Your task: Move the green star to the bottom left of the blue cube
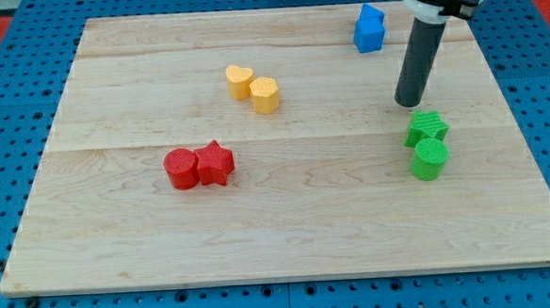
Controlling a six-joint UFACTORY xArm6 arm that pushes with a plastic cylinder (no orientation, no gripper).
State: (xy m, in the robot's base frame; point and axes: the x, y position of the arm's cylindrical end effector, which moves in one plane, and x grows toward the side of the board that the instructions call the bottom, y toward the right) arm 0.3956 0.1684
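Observation:
The green star (pixel 426 126) lies at the view's right, touching a green cylinder (pixel 429 158) just below it. The blue cube (pixel 369 29) stands near the view's top right, well above the star. My tip (pixel 409 101) is the lower end of the dark rod. It sits just above and slightly left of the green star, close to it, and below and to the right of the blue cube.
A yellow heart (pixel 239 81) and a yellow hexagonal block (pixel 265 94) touch each other at upper centre. A red cylinder (pixel 180 168) and a red star (pixel 215 162) touch at centre left. The wooden board (pixel 289 238) lies on a blue pegboard.

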